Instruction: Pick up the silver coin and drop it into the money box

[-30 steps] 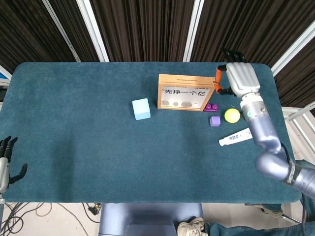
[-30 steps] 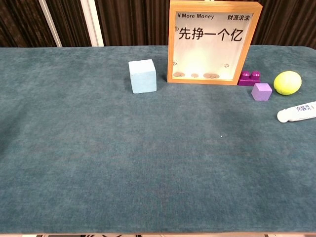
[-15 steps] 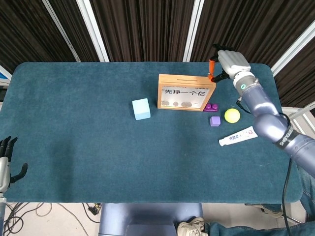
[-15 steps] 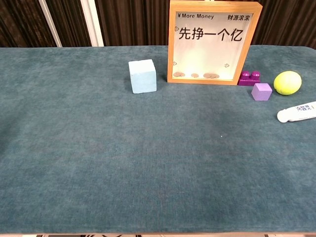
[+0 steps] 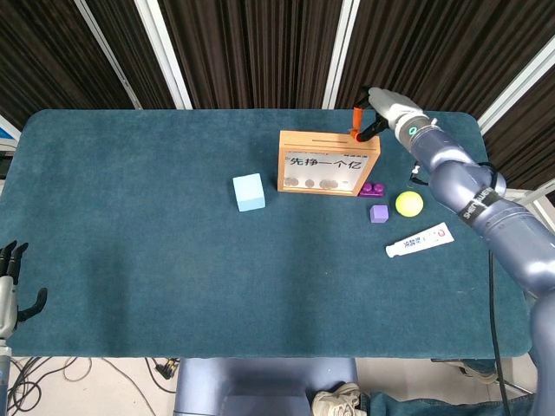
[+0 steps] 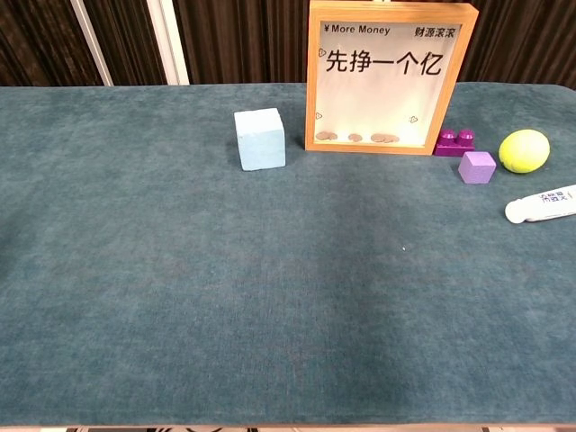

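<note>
Head view: we find the right hand [image 5: 381,111] above the money box [image 5: 328,162] right top corner, fingers pinched; whether it holds the silver coin we cannot tell. Left hand [image 5: 9,282] idles, holding nothing. Chest view: coins lie inside the box; we judge the drop pending

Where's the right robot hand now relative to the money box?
In the head view, the right robot hand is over the top right corner of the money box, at the table's far right; the chest view doesn't show it.
</note>
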### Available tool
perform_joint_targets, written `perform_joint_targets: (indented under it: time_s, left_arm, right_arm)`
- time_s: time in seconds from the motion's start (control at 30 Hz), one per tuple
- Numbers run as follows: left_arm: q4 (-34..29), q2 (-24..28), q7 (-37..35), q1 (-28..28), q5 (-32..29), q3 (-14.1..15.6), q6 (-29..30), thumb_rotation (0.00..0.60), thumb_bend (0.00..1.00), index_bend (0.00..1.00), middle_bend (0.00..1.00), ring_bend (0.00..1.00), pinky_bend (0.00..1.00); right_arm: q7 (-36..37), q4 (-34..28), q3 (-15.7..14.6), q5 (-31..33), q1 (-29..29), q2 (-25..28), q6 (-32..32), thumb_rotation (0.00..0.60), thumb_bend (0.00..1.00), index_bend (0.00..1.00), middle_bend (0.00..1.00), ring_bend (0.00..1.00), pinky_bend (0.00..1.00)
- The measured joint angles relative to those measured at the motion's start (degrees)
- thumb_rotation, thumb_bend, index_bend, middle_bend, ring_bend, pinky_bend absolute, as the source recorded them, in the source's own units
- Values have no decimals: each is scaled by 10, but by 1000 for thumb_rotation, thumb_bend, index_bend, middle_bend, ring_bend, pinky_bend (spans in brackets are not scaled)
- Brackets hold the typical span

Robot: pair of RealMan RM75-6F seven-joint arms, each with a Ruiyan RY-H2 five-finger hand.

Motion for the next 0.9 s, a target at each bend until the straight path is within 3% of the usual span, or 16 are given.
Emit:
perform_joint_targets:
  time_s: [0.2, 0.63, 0.9]
  left_arm:
    - [-3, 0, 4, -1, -5, -1, 0, 600, 360, 89, 4, 0, 0]
    - [-4, 0, 3, -2, -11, -2, 0, 600, 360, 89, 4, 0, 0]
    - [-5, 1, 3, -3, -12, -2, 0, 600, 359, 89, 4, 0, 0]
  right_arm:
    - [49, 58, -3, -59, 10, -38, -42, 600, 646, 699, 14, 0, 0]
    - [94, 121, 67, -160, 2, -83, -77, 600, 646, 691, 12, 0, 0]
    - [116, 127, 91, -203, 0, -86, -90, 600, 646, 676, 7, 0, 0]
